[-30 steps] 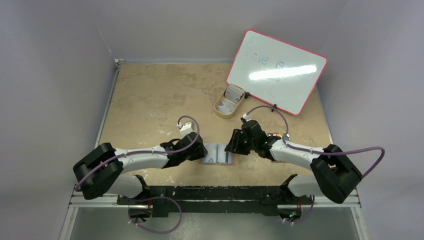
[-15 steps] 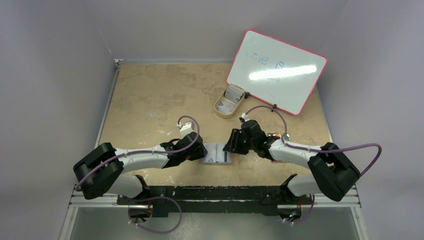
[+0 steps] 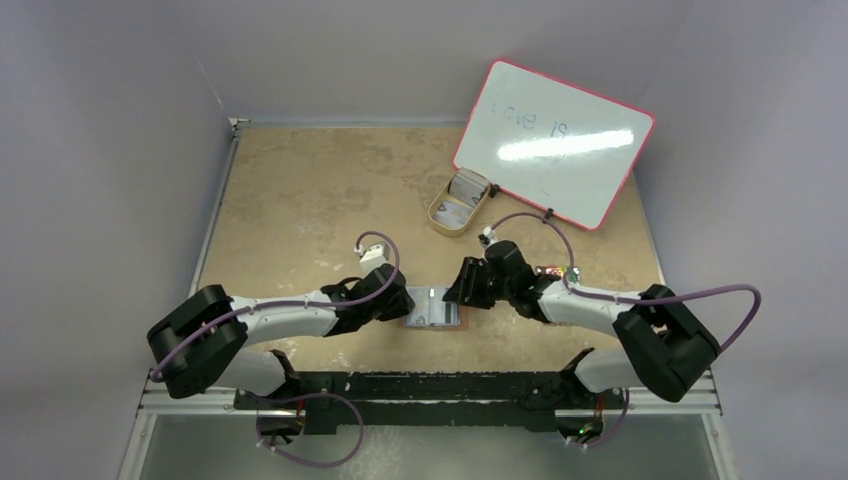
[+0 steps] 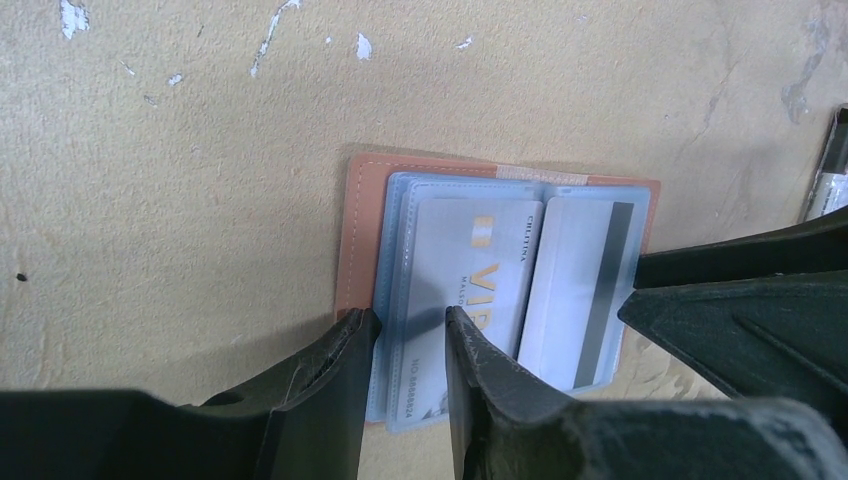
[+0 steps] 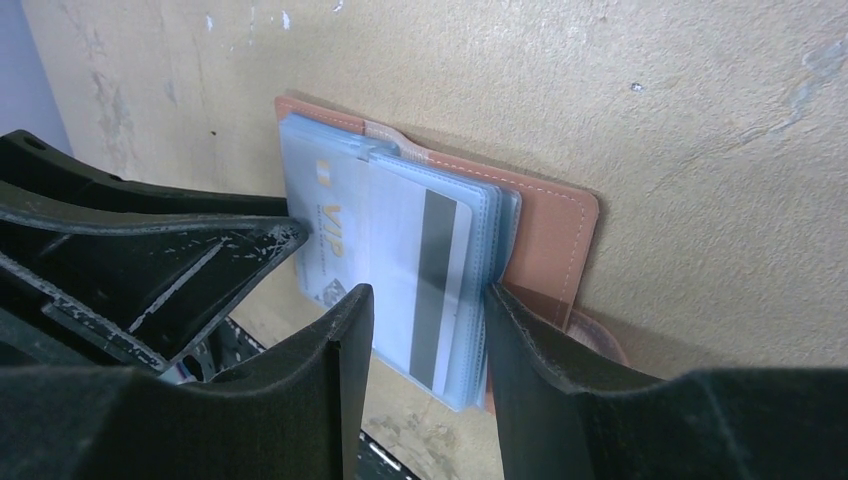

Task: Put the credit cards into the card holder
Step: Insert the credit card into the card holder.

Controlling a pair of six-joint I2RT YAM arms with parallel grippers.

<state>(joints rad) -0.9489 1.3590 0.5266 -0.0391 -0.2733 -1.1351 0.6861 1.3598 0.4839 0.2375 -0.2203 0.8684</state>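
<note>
The card holder (image 4: 356, 230) lies open and flat on the table, reddish-brown leather with clear sleeves. A whitish VIP credit card (image 4: 478, 270) sits in its left page and a card with a dark stripe (image 4: 590, 290) in its right page. My left gripper (image 4: 408, 322) stands open, its fingertips straddling the left edge of the sleeves. Opposite it, my right gripper (image 5: 425, 300) is open too, with the striped card (image 5: 436, 270) and the stack of sleeves between its fingers. From above, both grippers (image 3: 400, 303) (image 3: 462, 295) flank the holder (image 3: 433, 310).
A tan oval tray (image 3: 440, 215) holding more whitish cards (image 3: 466, 187) stands at the back, beside a pink-framed whiteboard (image 3: 553, 143) that leans on the right wall. The table's dark front rail (image 3: 430, 385) runs just below the holder.
My right gripper has crept a little left, further over the holder's right half. The left arm and the holder have stayed put.
</note>
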